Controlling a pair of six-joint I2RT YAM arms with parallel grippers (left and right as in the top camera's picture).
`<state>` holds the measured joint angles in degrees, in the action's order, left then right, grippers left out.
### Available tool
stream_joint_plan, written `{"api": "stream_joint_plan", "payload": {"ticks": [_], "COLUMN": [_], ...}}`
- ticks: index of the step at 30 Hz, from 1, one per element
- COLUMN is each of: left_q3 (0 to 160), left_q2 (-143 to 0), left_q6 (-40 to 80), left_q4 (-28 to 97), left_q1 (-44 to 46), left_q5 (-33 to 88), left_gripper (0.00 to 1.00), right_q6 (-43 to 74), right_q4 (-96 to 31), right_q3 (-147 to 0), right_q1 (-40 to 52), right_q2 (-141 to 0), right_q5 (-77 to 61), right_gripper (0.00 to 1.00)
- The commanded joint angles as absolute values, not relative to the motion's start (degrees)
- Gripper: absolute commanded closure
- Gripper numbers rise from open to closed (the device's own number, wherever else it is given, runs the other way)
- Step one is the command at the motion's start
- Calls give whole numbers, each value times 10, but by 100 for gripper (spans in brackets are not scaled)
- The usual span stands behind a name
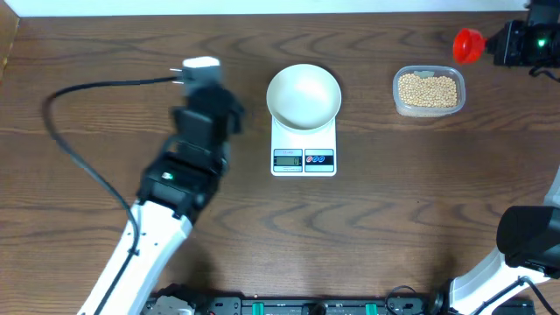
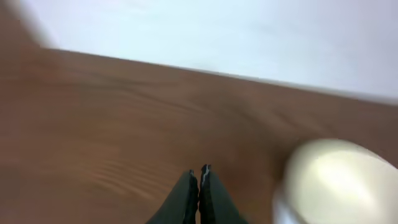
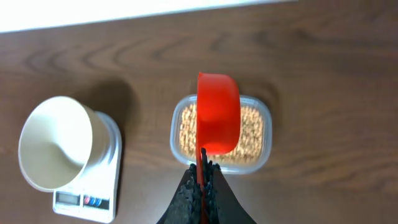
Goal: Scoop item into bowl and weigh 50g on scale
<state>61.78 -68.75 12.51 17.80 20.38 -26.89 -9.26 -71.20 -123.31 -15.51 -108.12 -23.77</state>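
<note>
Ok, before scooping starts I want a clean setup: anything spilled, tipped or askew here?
Nothing stands out: the bowl sits upright on the scale, beans all inside their tub, none on the table.

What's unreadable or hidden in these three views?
Scale reading: overhead, digits too small.
Bowl: left wrist view, motion blur, cut off at the bottom edge.
Beans under the red scoop: right wrist view, scoop covers them.
</note>
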Motion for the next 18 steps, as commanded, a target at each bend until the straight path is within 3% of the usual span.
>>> {"api": "stream_joint_plan", "payload": {"ticks": [1, 6, 11, 18], "left_q3": [623, 623, 623, 622], "left_q2": [-697, -726, -760, -788], "left_q6": [141, 180, 183, 173], "left_q4": [146, 95, 55, 55], "left_q1": [121, 39, 17, 17], "left_q5": [-361, -356, -326, -271], "left_gripper": [93, 93, 92, 93], "right_q6": [-91, -46, 5, 16], "right_q4": [-682, -620, -577, -663], "right_q3": [-1235, -1235, -1235, -1235], "right_q1": [-152, -152, -152, -152], "right_q2": [-1086, -1087, -1088, -1088], "right_q5": [-246, -245, -245, -245], "right_gripper": [99, 99, 99, 99]}}
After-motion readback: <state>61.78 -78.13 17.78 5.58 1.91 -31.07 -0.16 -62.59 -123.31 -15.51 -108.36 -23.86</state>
